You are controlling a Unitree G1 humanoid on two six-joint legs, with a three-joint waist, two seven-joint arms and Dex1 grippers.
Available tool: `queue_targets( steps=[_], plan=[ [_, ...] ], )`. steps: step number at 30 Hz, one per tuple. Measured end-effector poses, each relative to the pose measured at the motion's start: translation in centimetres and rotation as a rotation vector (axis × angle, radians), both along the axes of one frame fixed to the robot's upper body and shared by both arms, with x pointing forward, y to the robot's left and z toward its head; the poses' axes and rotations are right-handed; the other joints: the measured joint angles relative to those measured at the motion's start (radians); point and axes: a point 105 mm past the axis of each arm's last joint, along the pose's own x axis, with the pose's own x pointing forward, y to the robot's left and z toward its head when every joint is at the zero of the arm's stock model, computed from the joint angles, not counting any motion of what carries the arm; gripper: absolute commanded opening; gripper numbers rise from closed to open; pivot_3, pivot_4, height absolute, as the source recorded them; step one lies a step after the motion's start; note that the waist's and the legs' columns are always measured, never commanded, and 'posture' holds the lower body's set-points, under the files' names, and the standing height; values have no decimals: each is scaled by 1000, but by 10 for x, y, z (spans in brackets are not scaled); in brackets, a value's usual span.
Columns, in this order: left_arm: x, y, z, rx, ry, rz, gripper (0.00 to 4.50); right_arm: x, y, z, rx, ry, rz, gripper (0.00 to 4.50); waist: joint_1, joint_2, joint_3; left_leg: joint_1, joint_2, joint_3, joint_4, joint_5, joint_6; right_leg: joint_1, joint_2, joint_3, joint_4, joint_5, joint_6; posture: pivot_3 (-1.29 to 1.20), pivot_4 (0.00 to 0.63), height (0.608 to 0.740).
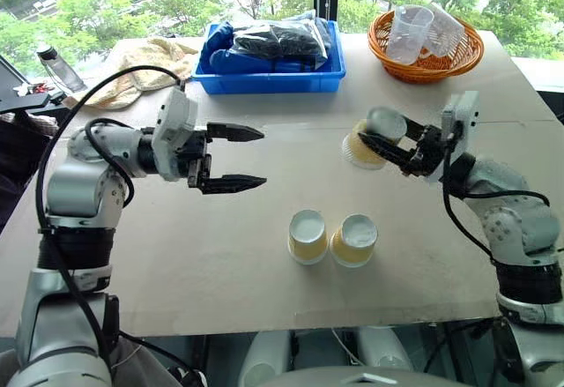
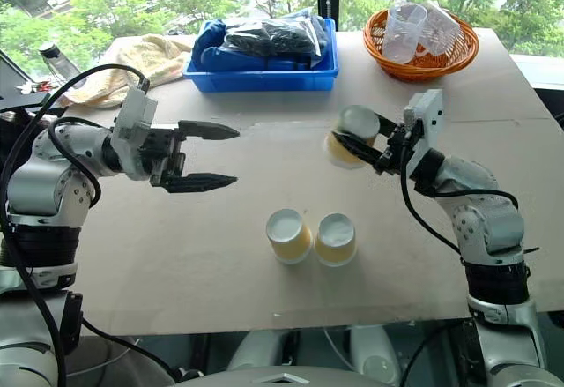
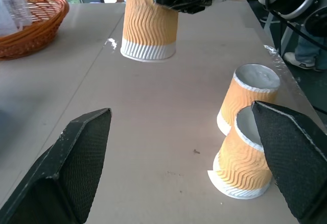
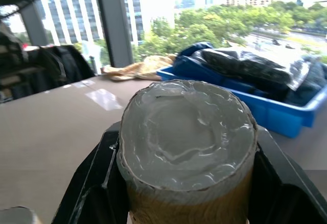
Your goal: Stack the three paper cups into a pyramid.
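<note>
While the two base paper cups (image 1: 330,239) are sitting upside down and touching near the table's (image 1: 176,264) front edge, we're holding the third cup (image 1: 370,138) inverted in the air, right gripper (image 1: 388,145) pinching its sides. Left gripper (image 1: 238,158) is hanging spread wide, empty. Honestly we're wanting to center it over the seam and set it down level before letting go.

A: Describe the supporting surface.
B: A beige table (image 1: 176,255).
A: Items resting on it?
B: Two inverted paper cups (image 1: 330,238) touching side by side; at the far edge a blue bin (image 1: 269,78), wicker basket (image 1: 432,65), cloth (image 1: 145,61) and bottle (image 1: 60,70).
</note>
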Motion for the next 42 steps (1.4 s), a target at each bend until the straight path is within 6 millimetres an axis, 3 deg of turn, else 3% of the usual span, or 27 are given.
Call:
queue_targets(
  steps=[8, 14, 22, 27, 28, 37, 42],
  plan=[
    [-23, 1, 3, 12, 40, -122, 4500, -39, 20, -19, -178, 98, 185, 1993, 3, 0, 0, -1, -1, -2, 2, 0, 0, 0, -1, -2, -1, 0, 0, 0, 150, 740],
    [-42, -9, 8, 29, 42, -229, 4500, -46, 18, -27, -232, 135, 221, 1993, 4, 0, 0, -1, -1, -2, 2, 0, 1, 1, -1, -2, 0, 0, 0, 0, 150, 740],
    [-46, -12, 9, 35, 38, -249, 4500, -51, 18, -32, -253, 139, 235, 1993, 3, 0, 0, -1, -1, -2, 2, 0, 1, 1, -1, -2, 0, 0, 0, 0, 150, 740],
    [-46, -13, 9, 36, 36, -251, 4500, -51, 19, -32, -251, 130, 230, 4322, 3, 0, 0, -1, -1, -2, 2, 0, 0, 1, -1, -2, 0, 0, 0, 0, 150, 740],
    [-46, -13, 9, 36, 37, -251, 4500, -51, 19, -32, -251, 130, 230, 4474, 3, 0, 0, -1, -1, -2, 2, 0, 0, 1, -1, -2, 0, 0, 0, 0, 150, 740],
    [-45, -13, 8, 40, 37, -249, 4500, -51, 16, -28, -242, 124, 228, 4474, 4, -1, 0, -1, -1, -2, 2, 0, 0, 1, -1, -2, -1, 0, 0, 0, 150, 740],
    [-44, -9, 3, 23, 61, -210, 4500, -56, -20, -11, -164, 128, 138, 4474, 11, -1, 1, -2, -1, -2, 2, 0, 1, 1, -1, -2, -2, 0, 0, 0, 150, 740]
  ],
)
